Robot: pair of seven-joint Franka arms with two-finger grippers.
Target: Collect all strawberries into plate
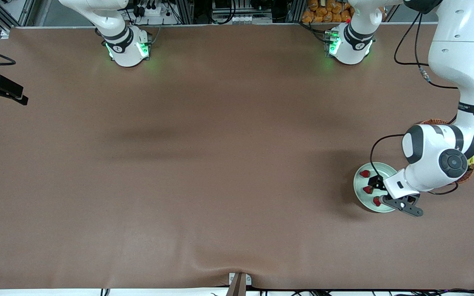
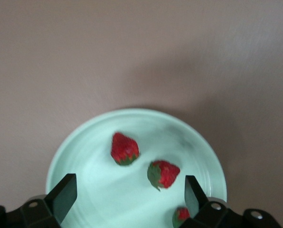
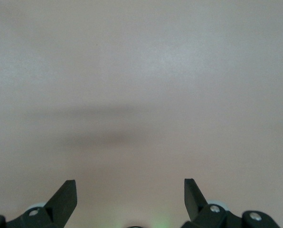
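The left gripper (image 1: 375,187) hangs over the plate (image 1: 360,192) with its fingers (image 2: 65,194) spread wide and nothing between them. The plate sits on the table (image 1: 220,164) at the left arm's end, nearer the front camera than the wicker basket (image 1: 434,122), which the arm mostly covers. All three strawberries rest inside the plate: one (image 2: 124,148) toward the middle, a second (image 2: 163,174) just beside it, and a third (image 2: 181,216) close to the rim and right by one fingertip. None of them touch each other as far as I can tell. By my reading the collecting is finished, so the step in hand is clearing away. To do that well, the gripper should rise straight up off the plate before it travels sideways, with the fingers kept apart, because a low sideways move could clip the berry beside the fingertip and roll it over the shallow rim. What the basket holds is hidden under the arm, apart from a sliver of yellow at its edge that I cannot identify. The right gripper (image 3: 130,197) waits above bare table at the right arm's end, fingers wide and empty, and no berry shows beneath it.
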